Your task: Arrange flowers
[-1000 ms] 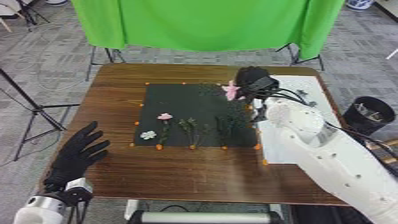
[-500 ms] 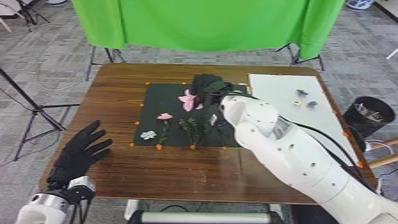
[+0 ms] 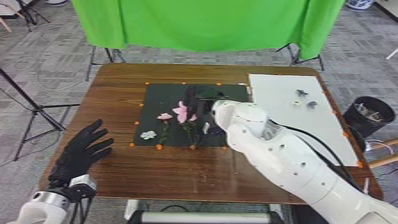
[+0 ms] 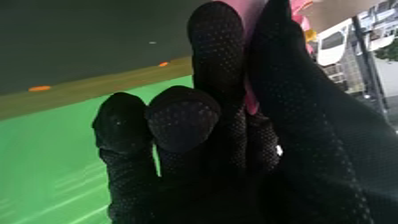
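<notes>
Over the dark mat (image 3: 160, 100), my right hand (image 3: 204, 95) pinches a pink flower (image 3: 181, 112), whose petals stick out on the hand's left side. In the right wrist view the right hand (image 4: 213, 115) has pink petals (image 4: 252, 100) between its thumb and a finger. A smaller pink flower (image 3: 164, 116) with a green stem lies on the mat, left of the held one. Near the mat's front left corner lies a white flower (image 3: 147, 135). Green stems (image 3: 188, 126) lie below the held flower. Off the mat to the left, my left hand (image 3: 78, 152) is open and empty.
A white sheet (image 3: 298, 120) on the table's right side bears small flowers (image 3: 311, 104). Orange marks edge the mat. The brown table (image 3: 151, 175) extends in front of it, and a black bin (image 3: 369, 112) stands beyond the table's right edge.
My right hand has moved left from the white sheet's edge onto the dark mat, then slightly nearer and left, carrying the pink flower. The left hand has stayed almost still.
</notes>
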You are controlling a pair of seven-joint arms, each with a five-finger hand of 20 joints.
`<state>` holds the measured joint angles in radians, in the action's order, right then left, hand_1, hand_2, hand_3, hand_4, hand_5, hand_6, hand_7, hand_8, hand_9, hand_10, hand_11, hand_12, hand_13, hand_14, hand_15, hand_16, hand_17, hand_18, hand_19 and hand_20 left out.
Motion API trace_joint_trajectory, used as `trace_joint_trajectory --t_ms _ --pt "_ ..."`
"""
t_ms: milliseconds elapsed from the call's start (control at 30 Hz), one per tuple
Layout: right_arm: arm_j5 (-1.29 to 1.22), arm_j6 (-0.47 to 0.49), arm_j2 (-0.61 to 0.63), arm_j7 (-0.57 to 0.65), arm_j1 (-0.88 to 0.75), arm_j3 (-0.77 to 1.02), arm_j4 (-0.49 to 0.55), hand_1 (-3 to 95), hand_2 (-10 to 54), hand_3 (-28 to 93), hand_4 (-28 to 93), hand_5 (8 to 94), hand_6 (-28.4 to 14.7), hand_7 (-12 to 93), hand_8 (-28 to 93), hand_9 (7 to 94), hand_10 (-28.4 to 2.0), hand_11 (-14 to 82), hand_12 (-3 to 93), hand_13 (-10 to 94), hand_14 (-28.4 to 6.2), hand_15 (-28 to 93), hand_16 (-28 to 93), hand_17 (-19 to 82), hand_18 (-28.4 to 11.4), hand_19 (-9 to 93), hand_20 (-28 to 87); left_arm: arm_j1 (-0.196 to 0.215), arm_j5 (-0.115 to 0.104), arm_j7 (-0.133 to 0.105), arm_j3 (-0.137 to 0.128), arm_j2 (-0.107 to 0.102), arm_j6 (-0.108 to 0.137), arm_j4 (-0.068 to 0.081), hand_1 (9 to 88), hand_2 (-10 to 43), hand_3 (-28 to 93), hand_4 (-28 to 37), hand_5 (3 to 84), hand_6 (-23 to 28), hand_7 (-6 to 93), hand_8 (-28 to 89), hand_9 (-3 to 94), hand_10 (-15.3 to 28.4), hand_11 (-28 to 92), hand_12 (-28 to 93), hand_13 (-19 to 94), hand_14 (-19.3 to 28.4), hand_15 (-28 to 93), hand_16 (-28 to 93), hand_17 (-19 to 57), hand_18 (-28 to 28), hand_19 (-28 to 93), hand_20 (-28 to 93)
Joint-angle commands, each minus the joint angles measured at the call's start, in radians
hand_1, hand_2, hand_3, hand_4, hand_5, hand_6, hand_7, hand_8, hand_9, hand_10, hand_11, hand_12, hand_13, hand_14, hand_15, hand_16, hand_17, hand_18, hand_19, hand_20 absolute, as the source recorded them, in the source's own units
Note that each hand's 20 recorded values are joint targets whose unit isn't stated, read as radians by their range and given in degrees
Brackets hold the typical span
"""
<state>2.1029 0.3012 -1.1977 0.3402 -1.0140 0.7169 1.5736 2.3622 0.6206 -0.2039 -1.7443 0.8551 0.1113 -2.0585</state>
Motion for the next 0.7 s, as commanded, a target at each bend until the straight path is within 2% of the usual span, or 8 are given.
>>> trace_joint_trajectory --t_ms 33,133,233,700 --pt "0.005 0.008 -0.019 0.007 0.005 0.000 -0.010 43.5 -9.5 84 -23 71.5 2.5 45 2 88.6 -5.5 23.1 38.4 76 -4.6 75 28 41 -20.2 93 55 0.002 0.009 0.018 0.003 0.006 -0.012 0.005 25.7 -2.3 70 -24.4 23.2 2.2 22.1 -11 21.6 11.5 18 17 21 16.3 31 1 -9.2 22.3 43 10" --pt "0.009 0.003 -0.021 0.006 0.006 0.002 -0.013 43.0 -9.5 84 -23 70.8 2.4 45 2 88.4 -5.5 22.8 38.8 76 -4.6 75 28 40 -20.1 93 55 0.007 0.008 0.015 0.001 0.005 -0.009 0.003 25.7 -2.3 70 -24.3 23.2 2.2 22.1 -11 21.6 11.5 18 17 21 16.4 31 1 -9.2 22.3 43 10" --pt "0.010 -0.010 -0.017 0.008 0.010 0.001 -0.012 42.3 -9.5 84 -23 70.0 2.3 45 2 87.9 -5.4 22.3 39.2 76 -4.7 75 29 40 -20.1 93 55 0.001 0.010 0.018 0.000 0.007 -0.016 0.007 25.8 -2.3 70 -24.4 23.2 2.2 22.2 -11 21.6 11.4 18 17 21 16.3 31 1 -9.2 22.4 43 10" --pt "0.037 0.036 -0.016 -0.003 0.000 0.031 -0.009 39.1 -9.5 83 -24 64.6 1.9 46 3 83.9 -5.4 20.7 40.6 73 -4.8 77 29 38 -20.1 93 55 0.002 0.009 0.015 0.003 0.005 -0.012 0.007 25.9 -2.1 70 -24.3 23.2 2.2 22.2 -11 21.6 11.4 18 17 21 16.4 31 1 -9.1 22.3 43 10"
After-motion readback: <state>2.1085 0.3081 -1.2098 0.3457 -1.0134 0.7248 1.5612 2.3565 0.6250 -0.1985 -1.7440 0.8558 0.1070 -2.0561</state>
